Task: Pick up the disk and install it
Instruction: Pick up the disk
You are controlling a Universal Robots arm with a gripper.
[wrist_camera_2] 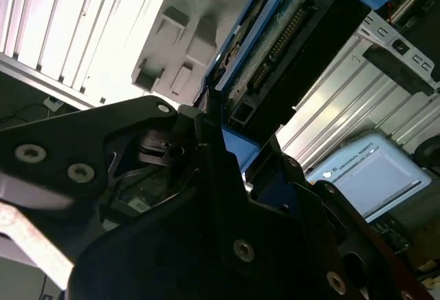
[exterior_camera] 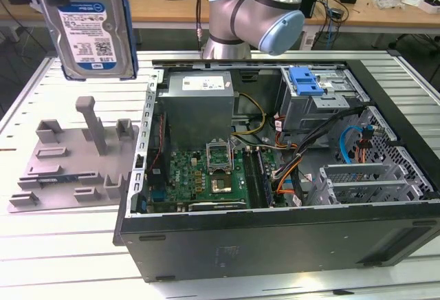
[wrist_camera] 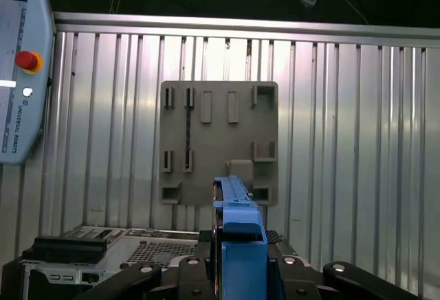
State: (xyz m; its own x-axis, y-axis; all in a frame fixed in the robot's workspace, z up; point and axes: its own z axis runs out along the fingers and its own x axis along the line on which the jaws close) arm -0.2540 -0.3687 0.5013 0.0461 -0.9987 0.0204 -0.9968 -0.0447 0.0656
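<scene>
Exterior view: one disk [exterior_camera: 93, 28] hangs in the air near the upper corner on the exterior view's left, its labelled face turned to the camera and its blue bracket around the edges. It is above one grey fixture plate [exterior_camera: 69, 162] and is not touching it. This plate lies flat on the ribbed metal table [exterior_camera: 62, 252] and carries one tall post [exterior_camera: 89, 124] and several low blocks. Just beside the plate, toward the exterior view's right, stands one open computer case [exterior_camera: 275, 234]. Inside it are one grey power supply [exterior_camera: 199, 104], one green motherboard [exterior_camera: 199, 176] and one blue latch [exterior_camera: 306, 80] on the drive cage. One robot arm [exterior_camera: 254, 7] rises behind the case. In the first wrist view the gripper [wrist_camera: 237, 262] is closed on the blue edge of the disk [wrist_camera: 237, 245], with a black finger pressing at each side. The same plate [wrist_camera: 218, 142] is seen far below it, and one teach pendant [wrist_camera: 20, 73] lies on the table, well apart from the plate.
</scene>
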